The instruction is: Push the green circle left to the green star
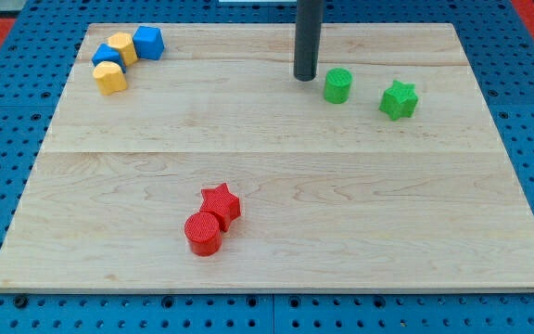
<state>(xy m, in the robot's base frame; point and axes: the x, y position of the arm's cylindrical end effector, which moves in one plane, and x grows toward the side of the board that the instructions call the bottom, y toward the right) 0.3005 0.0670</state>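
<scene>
The green circle (337,85) is a short cylinder near the view's top, right of centre. The green star (399,100) lies to its right and slightly lower, with a gap of about one block's width between them. My tip (305,77) is the lower end of the dark rod, which comes down from the view's top. It sits just left of the green circle, close to it, with a small gap showing.
A red star (221,203) and a red circle (203,233) touch each other at the lower centre. At the top left, two yellow blocks (110,77) and two blue blocks (148,43) cluster. The wooden board (267,167) ends on all sides in blue pegboard.
</scene>
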